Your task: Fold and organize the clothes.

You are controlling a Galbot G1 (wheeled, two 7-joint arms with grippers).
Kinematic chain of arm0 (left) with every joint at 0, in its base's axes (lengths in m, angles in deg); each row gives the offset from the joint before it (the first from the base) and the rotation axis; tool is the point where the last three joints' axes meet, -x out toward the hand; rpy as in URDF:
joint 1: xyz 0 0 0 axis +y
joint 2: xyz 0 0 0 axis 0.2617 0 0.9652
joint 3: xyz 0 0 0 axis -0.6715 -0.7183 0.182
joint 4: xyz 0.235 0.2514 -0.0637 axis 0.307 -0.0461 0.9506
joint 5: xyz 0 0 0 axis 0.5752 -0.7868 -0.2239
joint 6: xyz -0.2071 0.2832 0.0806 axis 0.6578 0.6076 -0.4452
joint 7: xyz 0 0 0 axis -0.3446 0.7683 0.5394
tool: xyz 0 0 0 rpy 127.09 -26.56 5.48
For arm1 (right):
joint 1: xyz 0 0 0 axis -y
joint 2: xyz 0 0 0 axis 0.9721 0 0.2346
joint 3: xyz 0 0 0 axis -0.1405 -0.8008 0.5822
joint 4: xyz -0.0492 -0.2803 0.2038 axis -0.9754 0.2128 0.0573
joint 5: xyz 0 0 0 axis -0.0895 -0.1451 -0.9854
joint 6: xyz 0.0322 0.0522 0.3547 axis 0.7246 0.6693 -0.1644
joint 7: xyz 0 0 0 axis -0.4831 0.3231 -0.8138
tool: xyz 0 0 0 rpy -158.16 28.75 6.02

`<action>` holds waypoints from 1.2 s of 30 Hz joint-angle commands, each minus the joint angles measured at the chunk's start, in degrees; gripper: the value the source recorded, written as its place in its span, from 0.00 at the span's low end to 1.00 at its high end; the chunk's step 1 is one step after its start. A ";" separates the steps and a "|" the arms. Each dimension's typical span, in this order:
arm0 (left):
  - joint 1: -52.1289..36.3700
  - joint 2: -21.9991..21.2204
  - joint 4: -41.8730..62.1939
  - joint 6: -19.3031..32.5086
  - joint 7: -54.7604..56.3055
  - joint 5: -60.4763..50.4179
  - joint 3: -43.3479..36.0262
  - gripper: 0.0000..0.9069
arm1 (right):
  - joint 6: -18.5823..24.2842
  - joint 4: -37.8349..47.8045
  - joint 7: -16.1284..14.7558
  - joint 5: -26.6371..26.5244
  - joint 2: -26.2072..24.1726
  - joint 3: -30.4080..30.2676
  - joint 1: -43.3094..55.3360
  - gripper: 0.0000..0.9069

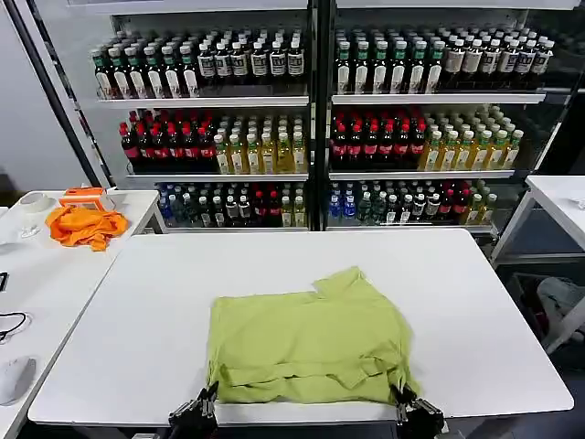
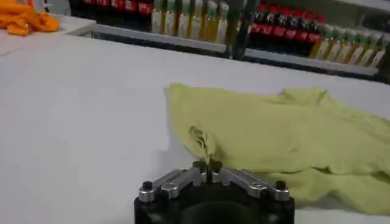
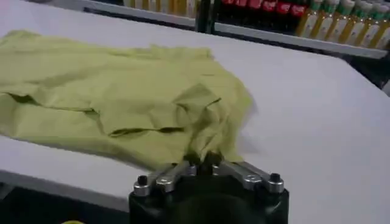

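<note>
The lime T-shirt (image 1: pixel 306 343) lies partly folded on the white table (image 1: pixel 137 320), near its front edge. My left gripper (image 1: pixel 206 401) is shut on the shirt's near left corner, and a pinch of fabric (image 2: pixel 203 143) rises from between its fingertips (image 2: pixel 208 167). At the near right corner my right gripper (image 1: pixel 402 399) is shut on the shirt too, with cloth (image 3: pixel 210 131) bunched at its tips (image 3: pixel 202 161). A sleeve (image 1: pixel 340 279) sticks out at the shirt's far edge.
An orange cloth (image 1: pixel 85 224) and an orange-white box (image 1: pixel 84 197) sit on a side table at the left. Drink shelves (image 1: pixel 311 101) stand behind. A second white table (image 1: pixel 562 197) is at the right. A mouse (image 1: pixel 14 377) and cable lie at the near left.
</note>
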 commanded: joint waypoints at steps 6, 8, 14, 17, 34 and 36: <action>-6.11 6.56 0.79 -0.58 1.29 4.13 6.36 1.00 | -0.62 -0.59 1.28 -6.63 -2.92 0.28 11.78 1.00; -9.16 7.65 1.42 0.09 2.48 6.46 6.28 1.00 | -2.14 1.74 2.22 -9.58 -3.29 -2.54 18.87 1.00; -19.12 11.66 9.44 0.06 5.01 12.75 2.91 1.00 | -5.19 14.71 4.47 -15.49 -2.60 -12.53 37.49 1.00; -24.71 12.12 13.71 0.00 6.39 13.74 0.50 1.00 | -5.91 20.97 4.51 -17.28 -2.52 -16.19 45.25 1.00; -41.18 11.97 29.99 -2.53 9.04 14.31 -10.31 1.00 | -7.65 48.02 4.32 -25.90 1.46 -28.52 67.01 1.00; -41.90 11.86 29.82 -2.55 8.92 14.73 -11.02 1.00 | -7.85 48.97 4.41 -26.17 1.82 -28.90 67.98 1.00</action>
